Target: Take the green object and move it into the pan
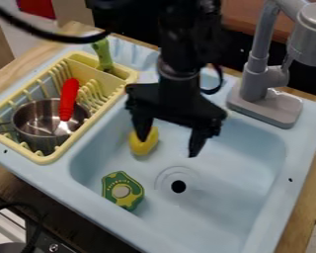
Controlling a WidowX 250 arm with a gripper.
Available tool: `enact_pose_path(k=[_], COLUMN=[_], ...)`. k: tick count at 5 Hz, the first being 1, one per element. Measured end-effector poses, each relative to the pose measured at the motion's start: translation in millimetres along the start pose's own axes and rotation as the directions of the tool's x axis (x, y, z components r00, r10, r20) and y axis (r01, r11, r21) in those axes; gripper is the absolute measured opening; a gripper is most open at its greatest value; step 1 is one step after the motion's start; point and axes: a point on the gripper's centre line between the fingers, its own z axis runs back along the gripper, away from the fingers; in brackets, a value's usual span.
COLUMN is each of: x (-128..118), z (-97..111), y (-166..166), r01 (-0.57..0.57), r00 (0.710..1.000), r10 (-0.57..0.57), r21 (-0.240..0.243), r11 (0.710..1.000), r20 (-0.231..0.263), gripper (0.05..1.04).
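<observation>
The black gripper (169, 144) hangs over the upper part of the light blue sink, its two fingers spread apart with nothing held between them. Lower left of it, on the sink floor near the left wall, lies a green object (123, 190) with yellow edging and a pale round centre. A metal pan (40, 120) stands in the yellow dish rack at the left, with a red-handled utensil (68, 99) leaning in it. Another green thing (103, 53), a handle-like piece, stands upright at the rack's back corner.
A yellow object (143, 142) lies in the sink, partly behind the gripper's left finger. The dish rack's rim (67, 149) rises between sink and pan. A grey faucet (265, 94) stands at the back right, and the drain (178, 186) is mid-sink.
</observation>
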Motion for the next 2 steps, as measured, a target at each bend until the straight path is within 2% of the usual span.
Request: enact_pose_path(k=[1,2], x=[-13.3,-25.3], z=[-10.4,-19.4], y=[12.9,22.2], r01=[0.035,0.056], r00=[0.999,0.998], r10=[-0.035,-0.055], r21=[0.014,0.049], r11=[0.999,0.997], r20=[-0.006,-0.007], gripper=[0.999,0.999])
